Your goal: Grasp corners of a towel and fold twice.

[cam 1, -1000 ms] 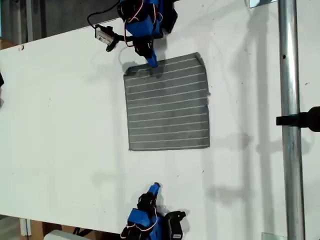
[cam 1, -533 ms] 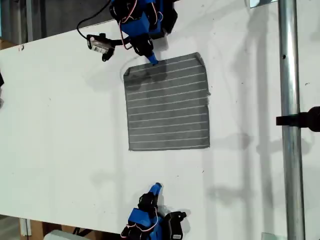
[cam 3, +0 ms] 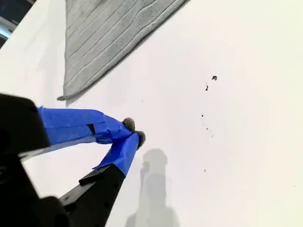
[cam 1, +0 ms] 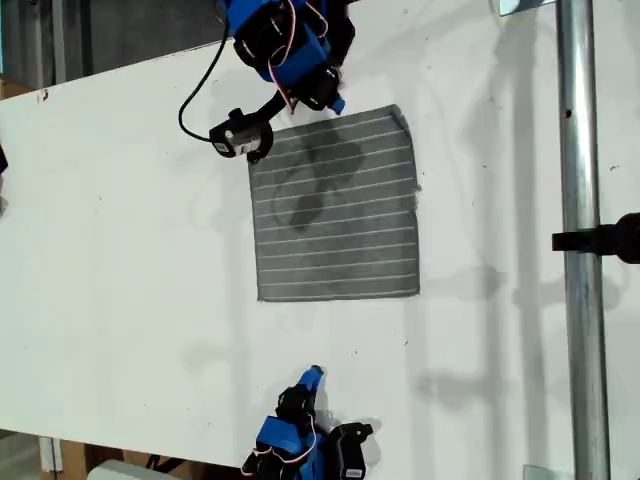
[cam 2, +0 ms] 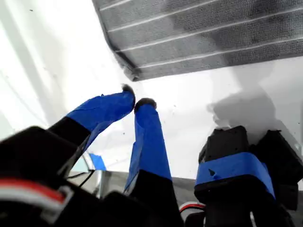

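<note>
Grey striped towel lies flat, square, on the white table.

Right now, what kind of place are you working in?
Probably a lab or workshop test bench, not a home. A bare white table holds only a striped grey towel, two small blue-taped arms sit at opposite edges, and a metal pole runs along the exterior view's right.

Bare table surrounds the flat towel; only the metal pole stands alongside.
</note>
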{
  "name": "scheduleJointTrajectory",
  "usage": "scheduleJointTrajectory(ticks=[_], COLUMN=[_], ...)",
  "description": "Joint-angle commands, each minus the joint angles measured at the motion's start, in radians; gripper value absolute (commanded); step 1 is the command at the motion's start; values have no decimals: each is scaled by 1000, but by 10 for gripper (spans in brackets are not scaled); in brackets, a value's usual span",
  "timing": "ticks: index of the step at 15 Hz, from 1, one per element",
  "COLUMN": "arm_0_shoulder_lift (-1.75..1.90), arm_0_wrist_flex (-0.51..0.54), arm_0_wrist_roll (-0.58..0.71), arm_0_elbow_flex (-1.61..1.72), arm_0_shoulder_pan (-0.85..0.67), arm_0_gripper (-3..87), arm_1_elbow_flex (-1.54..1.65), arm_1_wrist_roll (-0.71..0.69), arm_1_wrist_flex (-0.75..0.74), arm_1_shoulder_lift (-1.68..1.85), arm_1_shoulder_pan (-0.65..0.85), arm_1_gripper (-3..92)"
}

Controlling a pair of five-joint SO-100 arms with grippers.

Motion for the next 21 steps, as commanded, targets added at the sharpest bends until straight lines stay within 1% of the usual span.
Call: scheduleJointTrajectory(ticks=[1, 2, 3, 4, 5, 6, 8, 10, 11, 16, 17, 18, 19, 20, 21], arm_0_shoulder_lift=[5, 5, 5, 5, 5, 5, 5, 3, 3, 3, 3, 3, 3, 3, 3], arm_0_wrist_flex=[-15, -15, -15, -15, -15, -14, -14, -12, -12, -12, -12, -12, -12, -12, -12], arm_0_wrist_roll=[-14, -15, -15, -15, -17, -17, -17, -17, -17, -20, -21, -26, -35, -58, -74], arm_0_elbow_flex=[0, 0, 0, 0, 0, 0, 0, 0, 0, 0, 0, 0, 0, 0, 0], arm_0_shoulder_pan=[-11, -11, -11, -9, -9, -9, -5, -5, -5, -5, -5, -5, -5, 2, 9], arm_0_gripper=[-28, -28, -28, -28, -28, -28, -28, -28, -28, -28, -28, -28, -28, -28, -27], arm_1_elbow_flex=[-84, -95, -110, -117, -84, -15, 163, 342, 403, 502, 517, 546, 595, 643, 672], arm_1_wrist_roll=[25, 17, 14, 12, 15, 21, 21, 58, 83, 117, 120, 120, 143, 172, 167], arm_1_wrist_flex=[20, 21, 41, 64, 71, 46, -92, -262, -316, -555, -603, -666, -729, -773, -821], arm_1_shoulder_lift=[-21, -48, -80, -115, -135, -152, -179, -190, -184, -252, -282, -302, -307, -301, -288], arm_1_shoulder_pan=[-46, -54, -55, -64, -61, -57, -80, -109, -123, -172, -175, -175, -155, -133, -118], arm_1_gripper=[269, 321, 395, 402, 388, 396, 412, 410, 409, 384, 368, 304, 117, 25, 1])
